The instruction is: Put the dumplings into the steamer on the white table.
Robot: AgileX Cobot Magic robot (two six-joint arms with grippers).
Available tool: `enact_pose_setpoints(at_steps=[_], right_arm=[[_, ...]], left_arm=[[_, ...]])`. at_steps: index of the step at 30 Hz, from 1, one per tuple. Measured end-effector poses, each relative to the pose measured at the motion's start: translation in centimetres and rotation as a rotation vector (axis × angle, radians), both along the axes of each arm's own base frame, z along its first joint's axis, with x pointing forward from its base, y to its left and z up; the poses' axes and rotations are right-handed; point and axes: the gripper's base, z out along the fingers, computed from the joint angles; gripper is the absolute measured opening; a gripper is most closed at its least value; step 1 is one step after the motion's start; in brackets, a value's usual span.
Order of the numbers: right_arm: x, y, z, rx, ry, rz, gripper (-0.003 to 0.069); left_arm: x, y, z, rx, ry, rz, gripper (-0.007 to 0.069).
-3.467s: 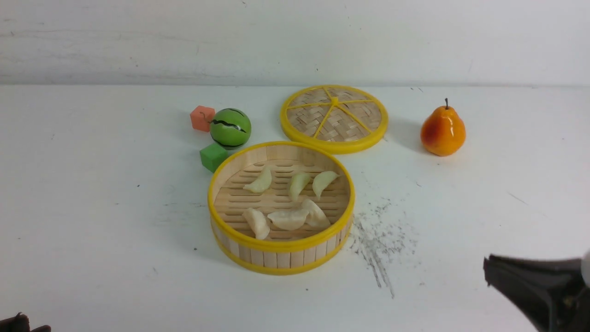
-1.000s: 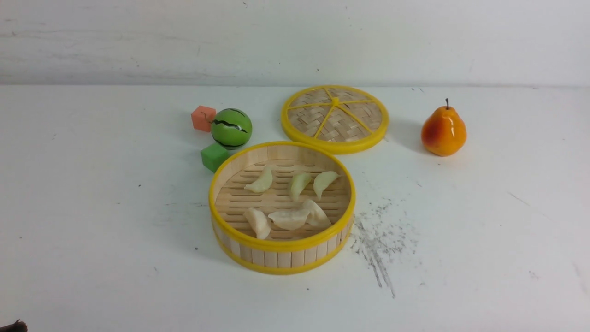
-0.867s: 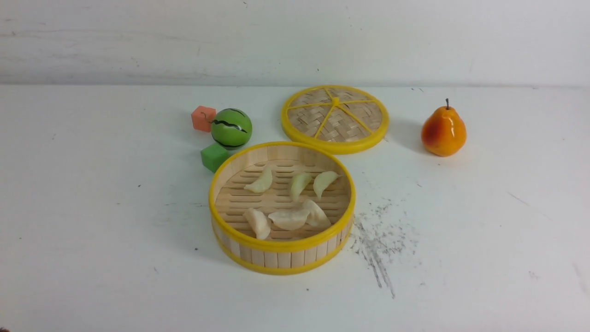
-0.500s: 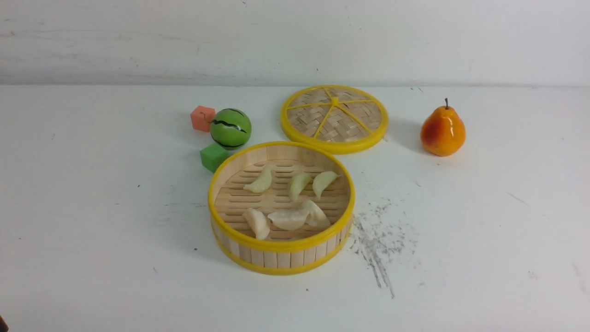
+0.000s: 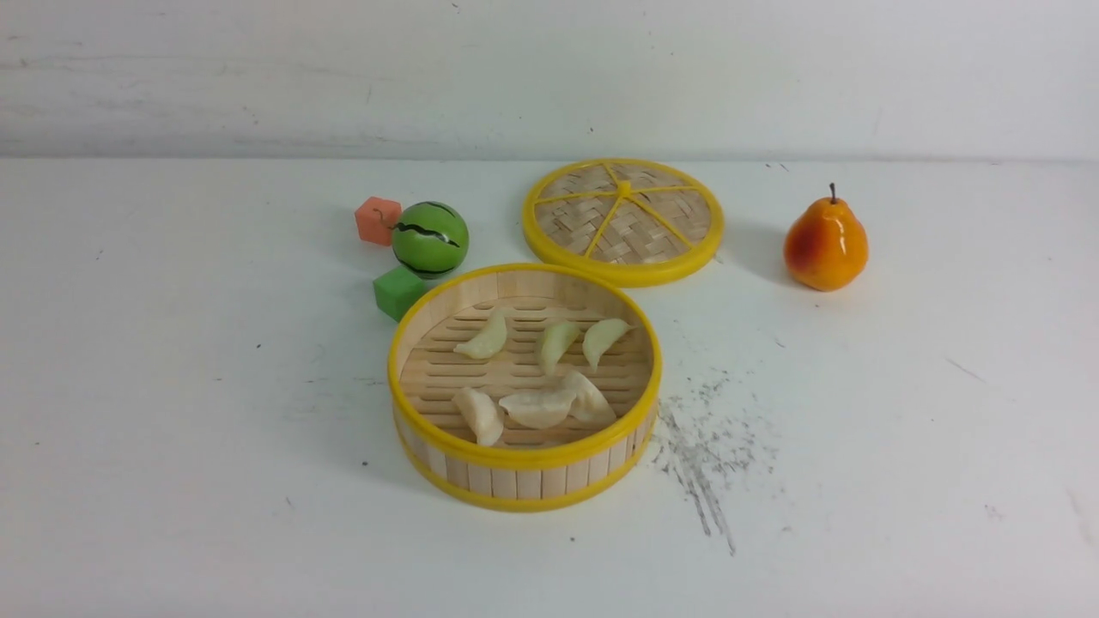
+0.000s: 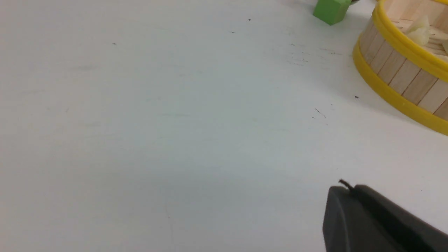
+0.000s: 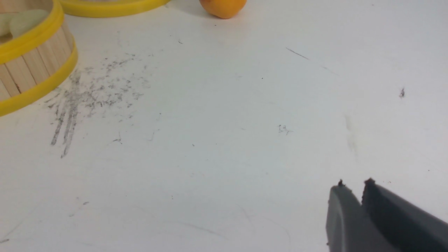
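The steamer [image 5: 524, 474] stands in the middle of the white table [image 5: 172, 386], and several pale dumplings [image 5: 537, 405] lie on its slatted floor. Neither gripper shows in the front view. In the left wrist view my left gripper [image 6: 350, 187] hangs over bare table, shut with nothing in it, well short of the steamer [image 6: 395, 70], where one dumpling [image 6: 418, 31] peeks over the rim. In the right wrist view my right gripper [image 7: 353, 183] stands open by a narrow gap, empty, far from the steamer [image 7: 31, 66].
The woven lid [image 5: 622, 219] lies flat behind the steamer. A pear [image 5: 824, 245] stands at the back right. A green striped ball [image 5: 429, 239], an orange cube [image 5: 378, 220] and a green cube [image 5: 397, 292] sit behind the steamer's left side. Dark scuff marks [image 5: 704, 446] lie to its right.
The right gripper has withdrawn from the front view's lower right corner, and the left arm's dark tip has slipped out at the lower left. The steamer and dumplings have not moved.
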Motion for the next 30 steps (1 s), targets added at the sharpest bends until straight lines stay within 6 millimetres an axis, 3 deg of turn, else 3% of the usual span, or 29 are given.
enact_pose_setpoints(at_steps=[30], right_arm=[[0.0, 0.0, 0.0, 0.0, 0.0, 0.0, 0.0113]], left_arm=[[0.0, 0.0, 0.0, -0.001, 0.0, 0.0, -0.0013]])
